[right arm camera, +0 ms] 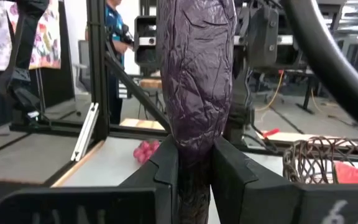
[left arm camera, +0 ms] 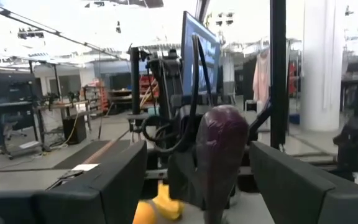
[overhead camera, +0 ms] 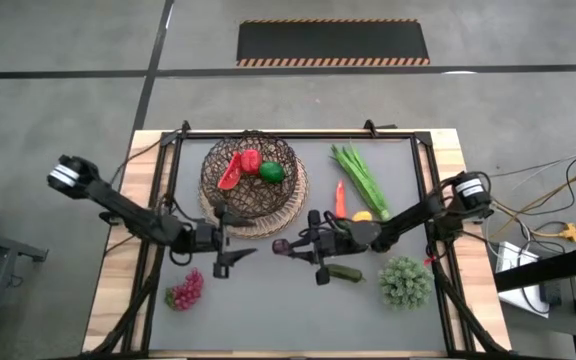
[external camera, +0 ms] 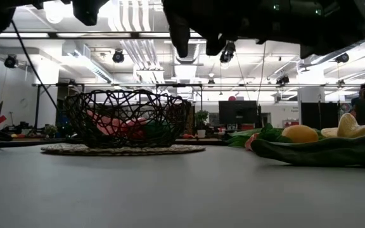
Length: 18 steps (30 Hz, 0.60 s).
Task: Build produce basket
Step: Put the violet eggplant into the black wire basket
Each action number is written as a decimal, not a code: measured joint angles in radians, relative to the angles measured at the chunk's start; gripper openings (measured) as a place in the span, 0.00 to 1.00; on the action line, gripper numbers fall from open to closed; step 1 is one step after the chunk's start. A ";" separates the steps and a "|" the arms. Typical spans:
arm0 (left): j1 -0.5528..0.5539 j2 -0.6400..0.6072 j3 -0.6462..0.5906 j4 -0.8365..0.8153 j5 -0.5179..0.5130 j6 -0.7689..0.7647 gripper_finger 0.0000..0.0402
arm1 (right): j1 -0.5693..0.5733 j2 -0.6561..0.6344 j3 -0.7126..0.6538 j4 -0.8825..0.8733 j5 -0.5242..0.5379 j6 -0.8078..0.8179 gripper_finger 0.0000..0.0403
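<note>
- The right gripper (right arm camera: 194, 168) is clamped on the dark eggplant (right arm camera: 196, 81), holding it upright above the middle of the tabletop (overhead camera: 268, 310).
- The left gripper (overhead camera: 236, 258) faces it from the left, fingers spread wide and holding nothing, just near the eggplant but apart from it.
- From the left wrist, the eggplant (left arm camera: 221, 149) shows straight ahead between that arm's own fingers.
- The basket (overhead camera: 253, 180) sits on its woven base at the far left-centre, already carrying a watermelon slice (overhead camera: 230, 172), a red pepper (overhead camera: 251, 160) and a green pepper (overhead camera: 272, 172).
- Long green stalks (overhead camera: 360, 175) lie just right of the basket; a carrot (overhead camera: 340, 198) and a yellow fruit (overhead camera: 364, 215) are just beside the right arm.
- A cucumber (overhead camera: 346, 271) lies on the tabletop below the right gripper.
- Red grapes (overhead camera: 185, 291) rest near the left edge; a bushy green bunch (overhead camera: 405, 281) sits near the right.
</note>
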 joint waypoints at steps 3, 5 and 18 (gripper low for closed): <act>0.000 0.093 0.014 0.105 0.002 -0.020 0.66 | 0.000 0.010 0.002 0.011 0.000 0.000 0.13; 0.001 0.154 0.028 0.165 0.003 -0.024 0.66 | 0.000 0.009 0.004 0.018 0.000 -0.001 0.13; 0.025 0.406 0.194 0.270 0.003 -0.017 0.66 | 0.000 0.008 0.004 0.017 0.000 -0.011 0.13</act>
